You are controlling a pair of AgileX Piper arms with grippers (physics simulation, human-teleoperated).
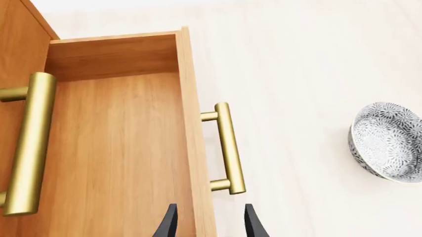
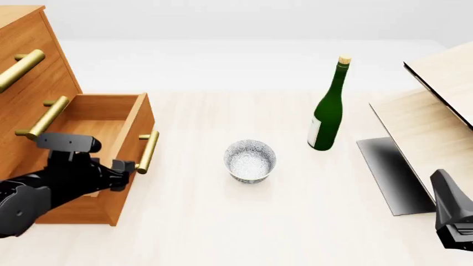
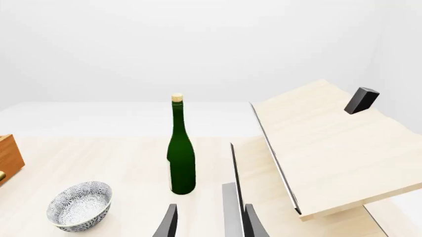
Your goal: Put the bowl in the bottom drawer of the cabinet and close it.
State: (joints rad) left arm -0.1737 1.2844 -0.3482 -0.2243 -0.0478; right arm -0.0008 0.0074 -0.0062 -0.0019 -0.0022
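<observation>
While the deep orange-brown wooden bottom drawer [image 2: 111, 130] stands open, the white speckled bowl [image 2: 250, 160] sits outside on the pale tabletop [image 2: 221, 221]. Both the left claw [image 1: 209, 222] and right claw [image 3: 209, 223] are parted and empty. Loading and closing remain.

Speckled bowl [image 2: 250, 160] upright, bottom drawer [image 2: 137, 124] open

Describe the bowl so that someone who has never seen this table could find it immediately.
Start at the wooden cabinet on the table's left, whose bottom drawer is pulled open. To the right of that drawer's brass handle, the bowl stands upright on the pale table, nearer than the green bottle. It is small, round and white with a fine grey-blue speckled pattern.
</observation>
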